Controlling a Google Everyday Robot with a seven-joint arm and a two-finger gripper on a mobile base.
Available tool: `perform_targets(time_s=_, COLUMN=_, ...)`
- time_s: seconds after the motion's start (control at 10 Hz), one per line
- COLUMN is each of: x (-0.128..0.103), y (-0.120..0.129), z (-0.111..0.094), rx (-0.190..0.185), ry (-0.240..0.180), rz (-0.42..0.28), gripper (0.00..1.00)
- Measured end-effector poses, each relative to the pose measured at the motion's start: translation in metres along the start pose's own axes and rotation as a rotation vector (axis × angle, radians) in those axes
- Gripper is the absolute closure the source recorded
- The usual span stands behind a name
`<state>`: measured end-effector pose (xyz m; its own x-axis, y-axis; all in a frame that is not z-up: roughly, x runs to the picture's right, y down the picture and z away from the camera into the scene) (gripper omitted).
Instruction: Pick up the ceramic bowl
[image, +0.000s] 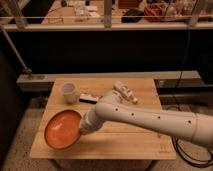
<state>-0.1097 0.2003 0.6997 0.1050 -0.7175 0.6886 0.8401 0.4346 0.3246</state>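
An orange ceramic bowl (62, 129) is at the front left of the wooden table (130, 142), tilted up toward the camera so its inside shows. My white arm reaches in from the right across the table. My gripper (84, 127) is at the bowl's right rim and appears to hold it there. The fingers are hidden by the wrist and the bowl's edge.
A white cup (69, 93) stands at the back left of the table. A small dark and white object (89, 98) lies next to it. A white bottle (125, 92) lies on its side at the back middle. A dark shelf and rail run behind the table.
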Motion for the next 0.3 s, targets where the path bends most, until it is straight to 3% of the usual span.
perform_targets(time_s=0.3, x=-0.0008, y=-0.0037, z=-0.0039, rx=0.001, ry=0.0, rz=-0.004, gripper=0.99)
